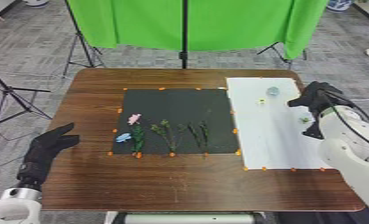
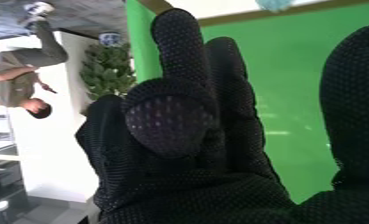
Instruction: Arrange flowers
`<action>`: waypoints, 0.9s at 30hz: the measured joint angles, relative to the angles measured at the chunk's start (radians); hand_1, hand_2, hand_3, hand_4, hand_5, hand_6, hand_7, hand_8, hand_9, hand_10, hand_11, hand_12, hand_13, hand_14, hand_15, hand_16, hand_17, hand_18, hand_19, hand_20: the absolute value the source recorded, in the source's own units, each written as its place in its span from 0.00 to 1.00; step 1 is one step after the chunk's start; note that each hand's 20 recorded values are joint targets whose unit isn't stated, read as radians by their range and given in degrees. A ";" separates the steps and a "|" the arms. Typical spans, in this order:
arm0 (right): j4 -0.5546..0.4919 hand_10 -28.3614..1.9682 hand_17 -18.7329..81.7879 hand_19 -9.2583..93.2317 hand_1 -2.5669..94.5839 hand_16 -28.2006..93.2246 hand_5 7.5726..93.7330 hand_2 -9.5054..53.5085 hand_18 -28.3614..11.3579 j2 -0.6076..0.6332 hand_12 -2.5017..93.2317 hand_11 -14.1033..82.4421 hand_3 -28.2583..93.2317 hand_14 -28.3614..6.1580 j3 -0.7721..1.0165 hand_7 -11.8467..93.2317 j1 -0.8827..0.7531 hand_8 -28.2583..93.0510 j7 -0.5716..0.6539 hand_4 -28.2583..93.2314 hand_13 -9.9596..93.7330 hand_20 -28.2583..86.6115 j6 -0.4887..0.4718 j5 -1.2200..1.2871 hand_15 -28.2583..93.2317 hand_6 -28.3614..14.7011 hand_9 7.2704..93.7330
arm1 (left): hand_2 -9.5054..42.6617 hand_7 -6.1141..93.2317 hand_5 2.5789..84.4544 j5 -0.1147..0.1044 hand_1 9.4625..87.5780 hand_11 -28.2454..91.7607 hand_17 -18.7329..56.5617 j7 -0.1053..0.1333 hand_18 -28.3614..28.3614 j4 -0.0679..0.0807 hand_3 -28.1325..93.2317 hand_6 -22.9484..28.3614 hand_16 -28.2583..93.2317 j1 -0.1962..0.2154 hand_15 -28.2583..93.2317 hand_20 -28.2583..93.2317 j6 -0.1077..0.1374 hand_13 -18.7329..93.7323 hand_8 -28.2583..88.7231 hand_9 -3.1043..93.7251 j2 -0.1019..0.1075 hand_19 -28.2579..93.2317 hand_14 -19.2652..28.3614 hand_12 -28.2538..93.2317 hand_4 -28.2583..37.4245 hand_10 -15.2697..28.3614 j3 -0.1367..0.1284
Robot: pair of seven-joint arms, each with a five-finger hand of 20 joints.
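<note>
My left hand [image 1: 49, 145] is held open near the table's left edge. My right hand [image 1: 319, 98] is over the right edge of the white sheet [image 1: 287, 145], open and holding nothing. The same right hand [image 2: 207, 185] in the right wrist view has one finger bent towards the camera. On the black mat [image 1: 176, 107] are a pink flower [image 1: 134, 119], a blue flower [image 1: 124, 137] and green stems [image 1: 171, 135] laid side by side. A pale blue flower [image 1: 273, 91], a tiny yellow flower [image 1: 261, 101] and a small greenish flower [image 1: 305, 120] lie on the white sheet.
The brown table [image 1: 154, 185] surrounds the mat and sheet. Small orange markers line their edges. Behind the table hangs a green cloth [image 1: 136, 25] on dark stands. The cloth [image 2: 283, 135] fills much of the background in the right wrist view.
</note>
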 measured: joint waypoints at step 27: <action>0.091 0.65 0.80 1.00 0.69 0.52 0.81 0.00 0.33 -0.014 0.51 0.28 0.69 0.80 -0.042 0.37 -0.134 0.33 -0.014 0.10 0.98 0.72 0.323 -0.089 0.72 0.63 0.95 | 0.68 0.14 0.51 0.001 0.16 0.40 0.41 -0.008 0.71 -0.004 0.77 0.61 0.20 0.011 0.38 0.35 -0.012 0.54 0.19 0.55 -0.008 0.33 0.81 0.32 0.00 0.71 -0.003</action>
